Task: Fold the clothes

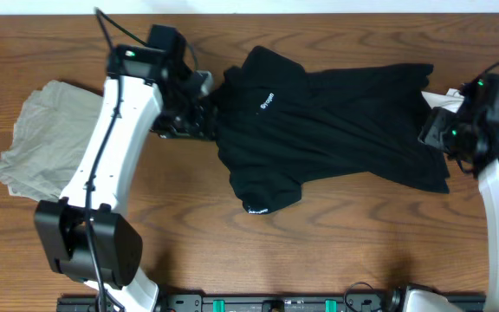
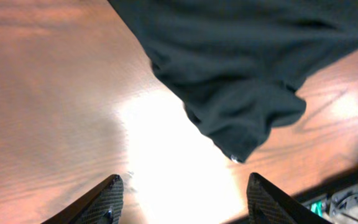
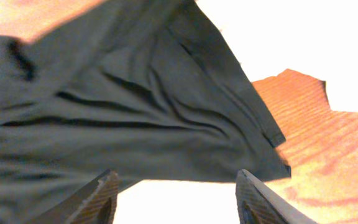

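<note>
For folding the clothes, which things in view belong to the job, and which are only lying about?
Belong to the job:
black short-sleeved shirt, spread out between the grippers
grey-beige garment, heaped on its own, apart from the shirt
left gripper and right gripper, both open and empty

Only lying about:
no loose clutter; only the wooden table and the black rail at its front edge

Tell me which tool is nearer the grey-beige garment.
Left. The left tool is at the black shirt's collar end, the end toward the grey-beige garment; the right tool is at the shirt's opposite end.
</note>
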You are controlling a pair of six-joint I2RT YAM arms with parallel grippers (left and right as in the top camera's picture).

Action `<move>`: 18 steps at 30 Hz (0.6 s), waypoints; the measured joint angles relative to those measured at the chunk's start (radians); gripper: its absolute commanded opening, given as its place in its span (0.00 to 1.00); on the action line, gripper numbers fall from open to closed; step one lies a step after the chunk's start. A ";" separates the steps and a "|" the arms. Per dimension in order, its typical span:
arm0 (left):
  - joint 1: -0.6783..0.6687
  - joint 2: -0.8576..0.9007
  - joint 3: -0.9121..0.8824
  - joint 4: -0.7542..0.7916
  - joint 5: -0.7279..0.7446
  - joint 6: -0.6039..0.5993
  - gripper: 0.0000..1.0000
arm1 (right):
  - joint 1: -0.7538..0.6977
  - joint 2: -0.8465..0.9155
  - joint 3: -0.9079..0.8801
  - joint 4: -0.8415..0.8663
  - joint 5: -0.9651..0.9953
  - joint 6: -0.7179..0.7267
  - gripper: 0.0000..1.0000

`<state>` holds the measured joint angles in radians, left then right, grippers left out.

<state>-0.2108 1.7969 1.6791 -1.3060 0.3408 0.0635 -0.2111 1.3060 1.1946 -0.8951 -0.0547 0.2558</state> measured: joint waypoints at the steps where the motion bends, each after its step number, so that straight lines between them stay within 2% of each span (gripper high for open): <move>1: -0.018 0.000 -0.023 0.003 0.000 -0.011 0.64 | 0.003 -0.030 0.001 -0.014 0.001 0.000 0.62; 7: -0.123 0.001 -0.243 0.136 0.010 -0.097 0.63 | 0.003 -0.135 0.002 -0.106 0.002 -0.012 0.62; 12: -0.224 0.002 -0.434 0.275 0.034 -0.199 0.63 | 0.003 -0.114 0.001 -0.130 0.002 -0.027 0.62; 18: -0.372 0.003 -0.566 0.436 0.073 -0.284 0.63 | 0.003 -0.060 0.001 -0.132 0.002 -0.031 0.61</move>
<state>-0.5823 1.8000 1.1133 -0.8696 0.4137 -0.2207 -0.2077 1.2461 1.1957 -1.0275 -0.0528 0.2249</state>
